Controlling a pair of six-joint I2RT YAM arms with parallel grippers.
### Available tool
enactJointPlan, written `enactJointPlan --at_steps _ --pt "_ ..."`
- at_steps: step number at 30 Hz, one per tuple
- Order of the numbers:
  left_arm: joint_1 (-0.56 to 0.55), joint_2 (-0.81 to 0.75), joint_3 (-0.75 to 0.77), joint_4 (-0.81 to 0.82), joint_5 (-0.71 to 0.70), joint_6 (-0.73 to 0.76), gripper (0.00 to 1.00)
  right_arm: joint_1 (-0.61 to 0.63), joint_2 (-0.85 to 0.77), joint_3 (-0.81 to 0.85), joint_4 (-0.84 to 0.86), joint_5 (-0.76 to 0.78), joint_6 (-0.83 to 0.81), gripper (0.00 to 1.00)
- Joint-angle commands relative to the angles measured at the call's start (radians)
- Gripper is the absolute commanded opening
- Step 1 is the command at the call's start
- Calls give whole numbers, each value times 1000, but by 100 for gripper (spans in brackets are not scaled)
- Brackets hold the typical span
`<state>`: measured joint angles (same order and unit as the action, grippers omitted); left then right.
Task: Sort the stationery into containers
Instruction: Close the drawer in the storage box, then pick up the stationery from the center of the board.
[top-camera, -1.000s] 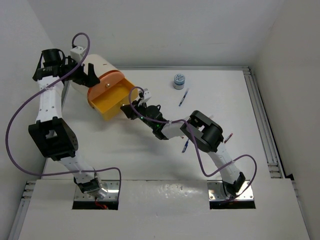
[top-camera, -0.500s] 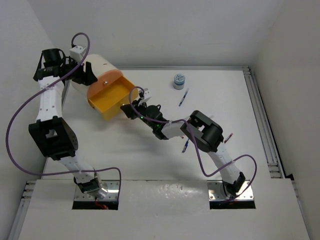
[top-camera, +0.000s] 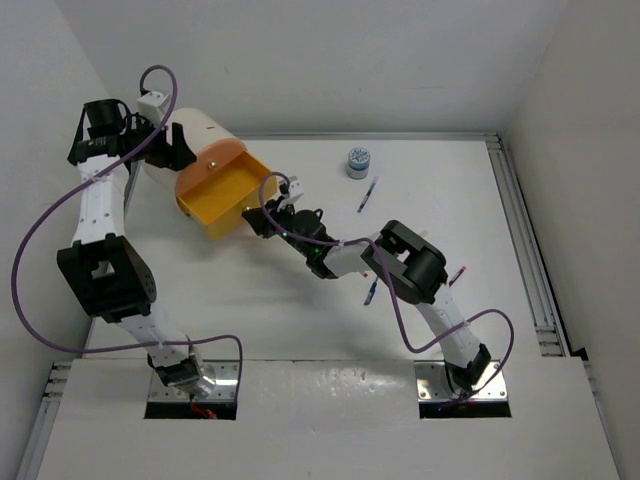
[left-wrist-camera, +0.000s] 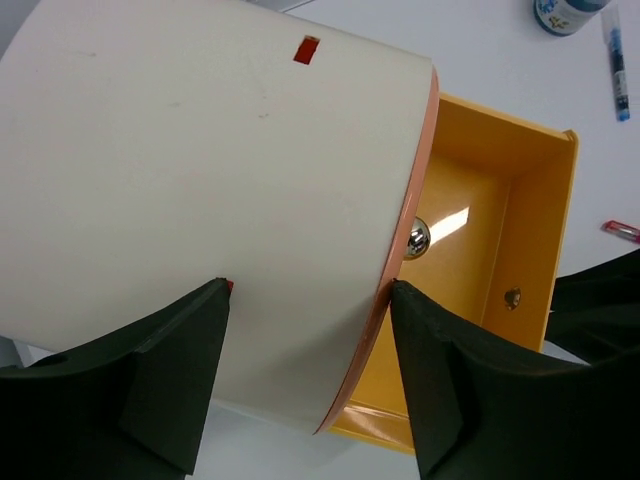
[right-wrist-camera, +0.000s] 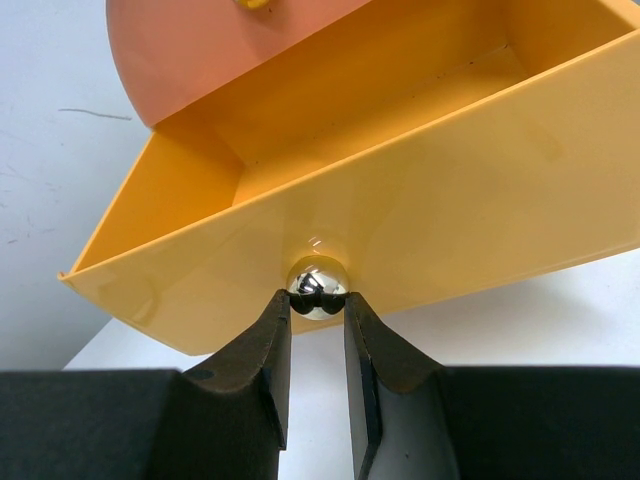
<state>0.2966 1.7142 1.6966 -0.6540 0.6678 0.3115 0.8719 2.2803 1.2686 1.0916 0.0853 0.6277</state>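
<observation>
The cream-white cylindrical container (top-camera: 205, 133) lies on its side at the back left, its yellow-orange drawer (top-camera: 222, 197) pulled out. My left gripper (top-camera: 168, 150) rests open against the cream body (left-wrist-camera: 200, 170), one finger on the wall and one at the rim. My right gripper (top-camera: 263, 216) is shut on the drawer's shiny metal knob (right-wrist-camera: 317, 284). The drawer (right-wrist-camera: 400, 215) shows nothing inside. The blue-and-white tub (top-camera: 359, 161) and a blue pen (top-camera: 368, 194) lie to the right. Both show in the left wrist view: the tub (left-wrist-camera: 565, 12), the pen (left-wrist-camera: 616, 65).
Another blue pen (top-camera: 372, 291) lies by the right arm's elbow, and a red pen (top-camera: 457, 275) to its right. A red pen tip (left-wrist-camera: 620, 231) shows in the left wrist view. White walls close the table at the back and both sides. A metal rail (top-camera: 520, 230) runs along the right edge.
The container and my left gripper have hardly moved. My right gripper still holds the knob in the same place.
</observation>
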Motion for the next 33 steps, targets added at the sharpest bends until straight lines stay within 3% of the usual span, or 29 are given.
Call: enactJointPlan --at_steps 1,2,5,12,18,27,33 --pt "15 33 -5 -16 61 -71 74 -1 -47 -21 22 -24 -19 3" --pt "22 35 -3 -16 99 -78 81 -2 -47 -23 19 -27 -19 18" --pt "36 39 12 -13 159 -95 83 -5 -51 -23 19 -36 -19 43" --pt "52 62 49 -1 207 -150 81 -14 -56 2 19 -61 -25 56" --pt "55 61 49 14 211 -172 81 -37 -113 -46 19 -105 -48 57" --pt "53 61 51 45 202 -218 80 -140 -309 -274 -68 -235 -100 47" --pt "52 32 41 54 199 -221 79 -310 -432 -385 -159 -234 -190 41"
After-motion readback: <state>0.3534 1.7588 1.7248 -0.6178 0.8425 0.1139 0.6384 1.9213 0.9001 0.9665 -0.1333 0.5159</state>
